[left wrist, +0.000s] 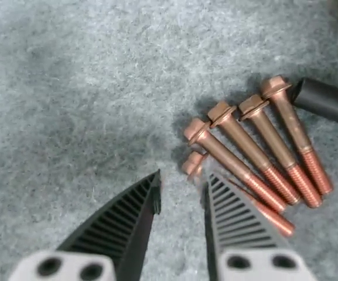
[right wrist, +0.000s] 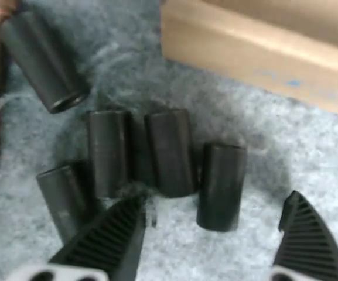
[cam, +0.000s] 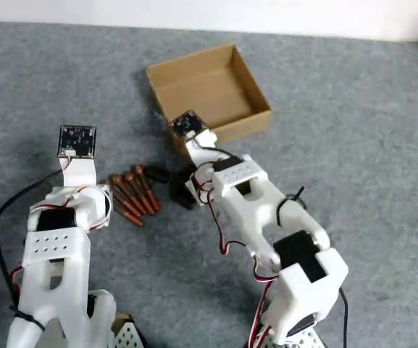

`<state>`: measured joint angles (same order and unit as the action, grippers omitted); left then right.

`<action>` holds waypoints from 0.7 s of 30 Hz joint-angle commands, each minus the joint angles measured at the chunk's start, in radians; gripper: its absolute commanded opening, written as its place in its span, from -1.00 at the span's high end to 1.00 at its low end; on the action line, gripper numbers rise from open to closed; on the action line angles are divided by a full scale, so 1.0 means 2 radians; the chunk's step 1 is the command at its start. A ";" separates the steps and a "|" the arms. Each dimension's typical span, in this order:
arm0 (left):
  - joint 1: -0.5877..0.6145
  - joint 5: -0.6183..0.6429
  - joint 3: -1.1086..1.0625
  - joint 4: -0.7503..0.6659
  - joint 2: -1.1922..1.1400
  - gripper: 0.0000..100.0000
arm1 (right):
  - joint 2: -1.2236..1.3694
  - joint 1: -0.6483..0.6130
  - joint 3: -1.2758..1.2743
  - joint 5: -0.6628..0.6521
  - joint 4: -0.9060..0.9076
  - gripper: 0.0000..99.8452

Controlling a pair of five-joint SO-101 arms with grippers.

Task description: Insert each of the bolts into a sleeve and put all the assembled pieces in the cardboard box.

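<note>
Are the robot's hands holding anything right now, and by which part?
No, nothing is held. The left hand is open over the bolts, and the right hand is open over the sleeves.

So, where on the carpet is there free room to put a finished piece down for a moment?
Bare carpet lies right of the cardboard box and also left of it, beyond the bolts. It is crowded in front of the box, where bolts and sleeves lie close together.

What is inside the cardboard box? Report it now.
Only bare floor shows inside the cardboard box; no assembled piece is visible. The right arm's wrist camera covers the near corner, so that spot cannot be checked. The bolts and sleeves lie outside on the carpet.
</note>
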<state>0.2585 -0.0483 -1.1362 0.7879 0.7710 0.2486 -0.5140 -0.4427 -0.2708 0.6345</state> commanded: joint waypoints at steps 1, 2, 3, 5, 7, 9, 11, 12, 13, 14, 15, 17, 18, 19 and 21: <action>0.009 0.002 0.003 -0.012 0.003 0.75 | 0.007 0.010 0.013 -0.010 -0.009 0.36; 0.010 0.002 0.003 -0.012 0.003 0.75 | 0.007 0.010 0.012 -0.010 -0.009 0.36; 0.010 0.002 0.003 -0.012 0.003 0.75 | 0.007 0.009 0.012 -0.010 -0.009 0.36; 0.010 0.002 0.003 -0.012 0.003 0.75 | 0.007 0.009 0.012 -0.010 -0.009 0.40; 0.010 0.002 0.003 -0.012 0.003 0.75 | 0.007 0.009 0.012 -0.010 -0.009 0.56; 0.010 0.002 0.003 -0.012 0.003 0.75 | 0.007 0.009 0.012 -0.010 -0.009 0.85; 0.010 0.002 0.002 -0.012 0.003 0.75 | 0.007 0.010 0.012 -0.010 -0.009 1.00; 0.010 0.002 0.002 -0.012 0.003 0.75 | 0.007 0.010 0.012 -0.009 -0.009 0.94; 0.010 0.002 0.002 -0.012 0.003 0.75 | 0.007 0.010 0.012 -0.009 -0.009 0.95; 0.010 0.002 0.002 -0.012 0.003 0.75 | 0.006 0.010 0.011 -0.009 -0.009 0.99; 0.010 0.002 0.002 -0.012 0.003 0.75 | 0.005 0.010 0.011 -0.009 -0.008 1.00; 0.008 0.002 0.002 -0.012 0.003 0.75 | 0.003 0.016 0.014 -0.009 0.005 0.99; 0.007 0.002 0.002 -0.012 0.003 0.75 | 0.003 0.017 0.014 -0.009 0.019 0.99; 0.007 0.002 0.002 -0.012 0.003 0.75 | 0.003 0.018 0.014 -0.009 0.033 0.99; 0.007 0.002 0.003 -0.012 0.003 0.75 | 0.003 0.022 0.014 -0.009 0.050 0.99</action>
<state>0.2693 -0.0483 -1.1362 0.7879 0.7710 0.2624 -0.4741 -0.4135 -0.2754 0.6667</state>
